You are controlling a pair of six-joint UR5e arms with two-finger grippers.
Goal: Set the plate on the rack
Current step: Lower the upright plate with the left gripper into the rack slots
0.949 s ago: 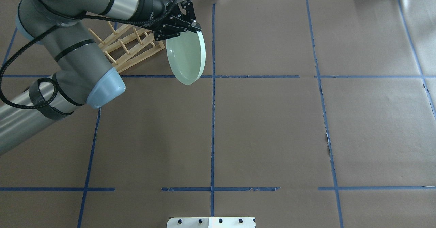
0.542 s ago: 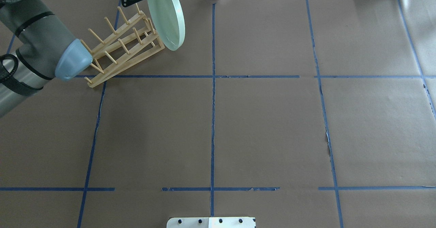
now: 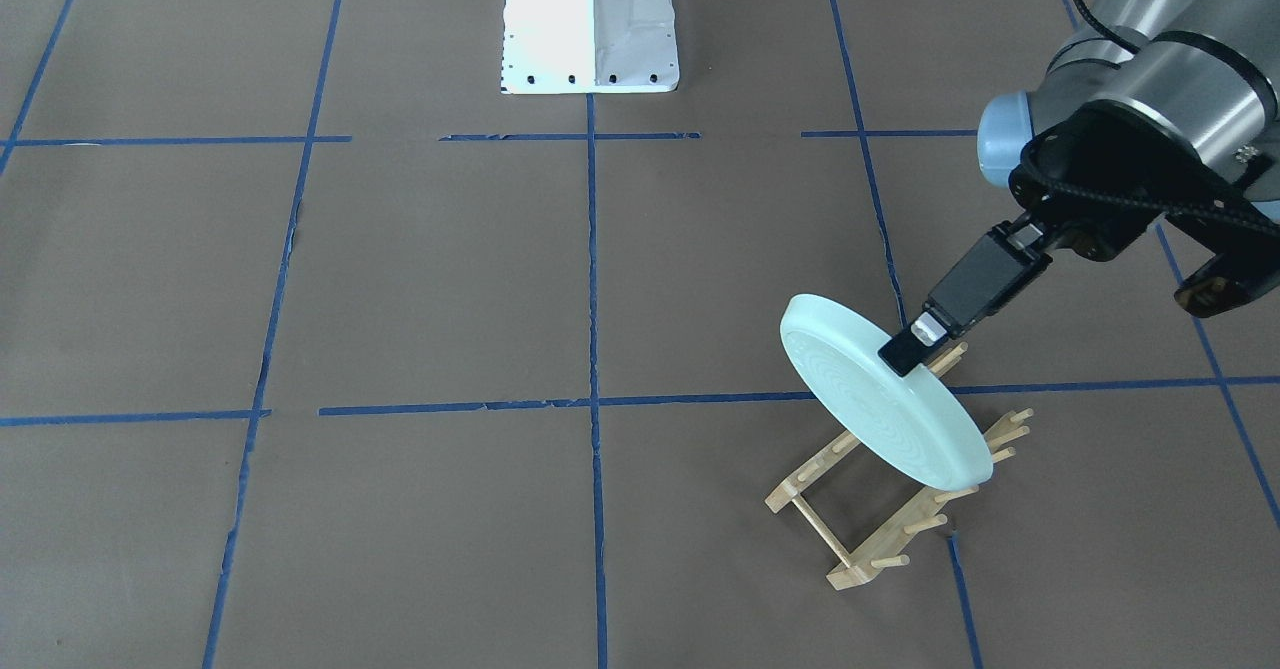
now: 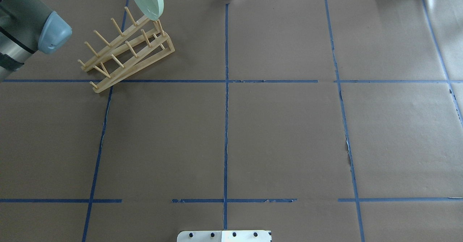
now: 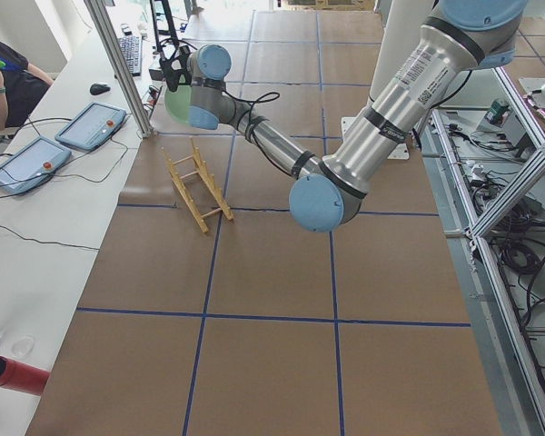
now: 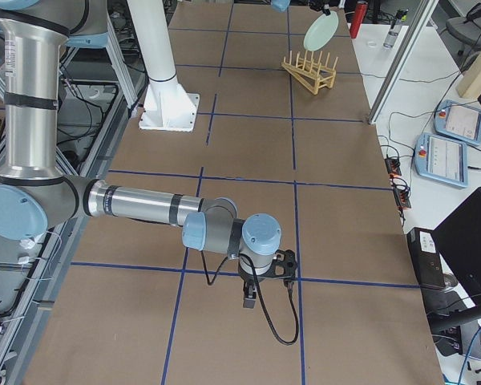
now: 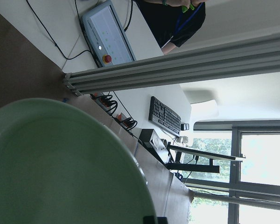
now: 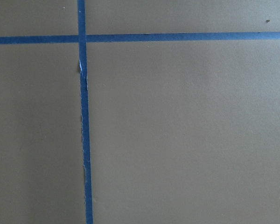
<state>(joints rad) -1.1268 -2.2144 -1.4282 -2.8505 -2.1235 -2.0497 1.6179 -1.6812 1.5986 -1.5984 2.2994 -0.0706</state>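
Two arms work at a brown paper-covered worktop (image 4: pixel 282 137) marked into squares by blue tape lines (image 4: pixel 225 126). The left pincer (image 3: pixel 905 352) is clenched on the rim of the plate (image 3: pixel 885 404), one dark finger lying across the upper edge. The pale green plate hangs in the air, steeply tilted. Its ringed underside faces the operators' side and its hollow face turns toward the left wrist camera, where it fills the lower left of the view. Seen from overhead, only the plate's lower part shows at the top edge, just over the far end of the rack (image 4: pixel 126 50). From both table ends the plate appears clear of the pegs, close above them.

The wooden rack stands on the worktop in the robot's far left area, set at a slant to the tape lines, its dowel pegs upright and none of them carrying anything.

The right pincer (image 6: pixel 260 289) hangs low over the worktop, well apart from the rack. Its wrist camera looks straight down on a crossing of tape. Whether it is clenched or released, I cannot tell.
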